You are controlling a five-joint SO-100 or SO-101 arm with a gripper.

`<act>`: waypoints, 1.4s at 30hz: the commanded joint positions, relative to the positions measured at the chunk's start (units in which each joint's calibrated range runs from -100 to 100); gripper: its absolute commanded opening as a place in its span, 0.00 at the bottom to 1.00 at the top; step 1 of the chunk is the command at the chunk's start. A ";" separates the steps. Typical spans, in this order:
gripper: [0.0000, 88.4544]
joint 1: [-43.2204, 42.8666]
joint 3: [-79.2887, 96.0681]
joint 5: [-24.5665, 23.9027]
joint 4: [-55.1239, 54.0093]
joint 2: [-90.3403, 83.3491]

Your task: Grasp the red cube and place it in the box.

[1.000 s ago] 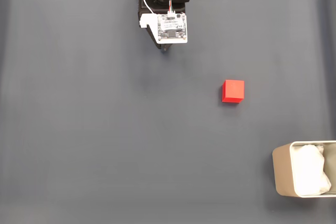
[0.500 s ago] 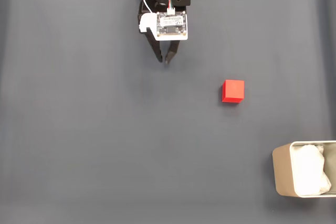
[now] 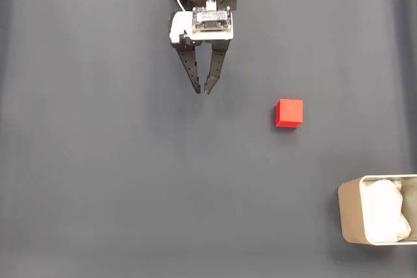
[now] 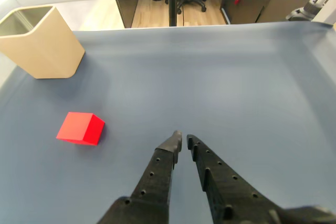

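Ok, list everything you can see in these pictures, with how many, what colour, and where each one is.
red cube: one, bright red, on the mat right of centre in the fixed view, apart from everything.
box: one, beige, at the lower right edge of the fixed view, cut off by the frame; white lining inside.
mat: one, dark grey-blue, covering the table.
office chair base: one, dark, on the wooden floor beyond the table in the wrist view.
gripper: one, black fingers with a white camera board above, top centre of the fixed view; fingertips nearly together, holding nothing.

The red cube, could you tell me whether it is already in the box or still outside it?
Outside: the red cube sits on the grey mat, apart from the box.
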 commanded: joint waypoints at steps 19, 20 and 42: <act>0.00 -9.09 -35.29 3.61 6.71 27.62; 0.00 -9.87 -35.75 3.71 6.79 27.97; 0.10 -25.85 -51.26 4.69 17.94 41.40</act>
